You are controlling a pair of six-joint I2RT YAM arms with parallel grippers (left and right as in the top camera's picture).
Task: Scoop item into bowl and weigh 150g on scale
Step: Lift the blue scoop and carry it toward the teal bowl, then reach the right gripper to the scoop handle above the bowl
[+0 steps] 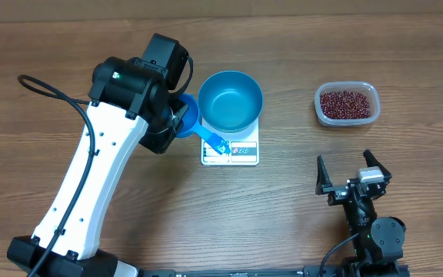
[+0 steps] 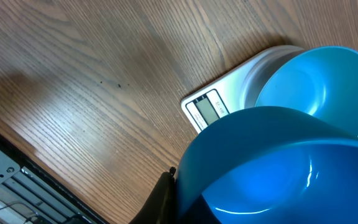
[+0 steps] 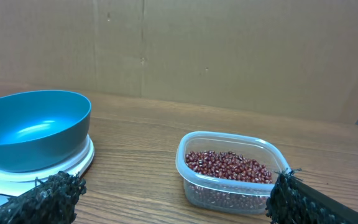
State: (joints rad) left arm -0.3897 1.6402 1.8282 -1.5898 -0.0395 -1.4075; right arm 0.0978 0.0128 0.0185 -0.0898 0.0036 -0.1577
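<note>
Scoop [image 2: 260,162] beside bowl [image 2: 316,87] rim, bowl on scale [image 2: 234,84]

From where I stand, a small blue plastic scoop [image 1: 190,117] with a short handle is left of centre over the brown wood-grain table [image 1: 283,231]. Well apart from it on the right, a clear rounded-rectangular plastic tub [image 1: 317,104] sits flat on the wood. A plain brown cardboard sheet [image 3: 229,50] stands upright behind the far edge.
</note>
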